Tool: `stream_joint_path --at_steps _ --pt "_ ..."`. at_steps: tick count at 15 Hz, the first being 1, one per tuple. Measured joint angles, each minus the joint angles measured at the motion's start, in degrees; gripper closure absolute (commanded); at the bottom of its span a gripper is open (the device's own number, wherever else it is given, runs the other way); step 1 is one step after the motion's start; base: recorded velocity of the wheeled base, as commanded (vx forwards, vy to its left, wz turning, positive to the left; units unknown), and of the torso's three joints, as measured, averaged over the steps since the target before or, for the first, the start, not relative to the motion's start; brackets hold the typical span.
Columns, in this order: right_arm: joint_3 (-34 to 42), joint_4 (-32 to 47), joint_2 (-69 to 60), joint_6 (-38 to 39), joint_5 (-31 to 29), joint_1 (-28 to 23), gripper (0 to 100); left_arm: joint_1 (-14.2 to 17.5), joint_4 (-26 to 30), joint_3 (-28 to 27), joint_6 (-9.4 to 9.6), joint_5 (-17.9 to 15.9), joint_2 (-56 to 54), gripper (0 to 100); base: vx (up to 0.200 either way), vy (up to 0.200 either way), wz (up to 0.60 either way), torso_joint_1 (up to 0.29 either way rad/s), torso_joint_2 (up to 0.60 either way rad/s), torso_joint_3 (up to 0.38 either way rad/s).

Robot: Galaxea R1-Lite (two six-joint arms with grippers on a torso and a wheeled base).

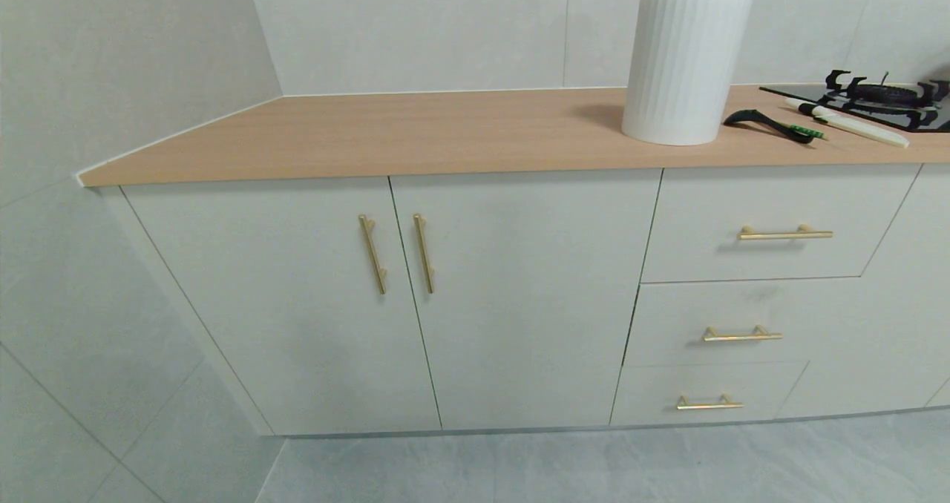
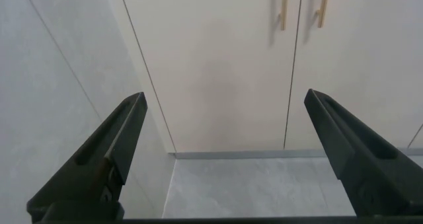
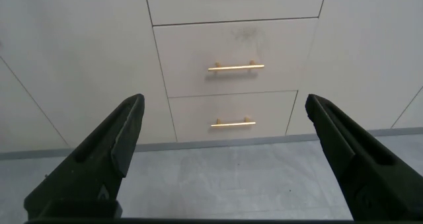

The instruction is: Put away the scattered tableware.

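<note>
On the wooden counter at the right stands a tall white ribbed holder. Beside it lie a black ladle, a green-handled utensil and a white-handled knife. My left gripper is open and empty, low in front of the double cabinet doors. My right gripper is open and empty too, held low before the lower drawers.
A black stove sits at the counter's far right. Below are two cabinet doors with gold handles and three drawers. A tiled wall closes off the left side. Grey floor lies in front.
</note>
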Motion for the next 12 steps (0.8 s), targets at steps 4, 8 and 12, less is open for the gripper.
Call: stream_joint_path --at_steps 4,8,12 --pt "0.0 0.01 0.0 0.01 0.0 0.0 0 0.02 0.13 -0.05 -0.02 0.02 0.0 0 0.0 -0.15 0.0 0.001 0.0 0.001" --pt "0.0 0.04 0.0 0.04 0.0 0.0 0 0.02 0.18 -0.06 -0.04 0.0 0.0 0 0.0 -0.2 0.0 0.004 0.01 0.001" --pt "0.0 0.04 0.0 0.04 0.0 0.0 0 0.0 0.18 -0.06 -0.06 0.02 0.0 0 0.0 -0.2 0.0 0.004 0.0 0.004"
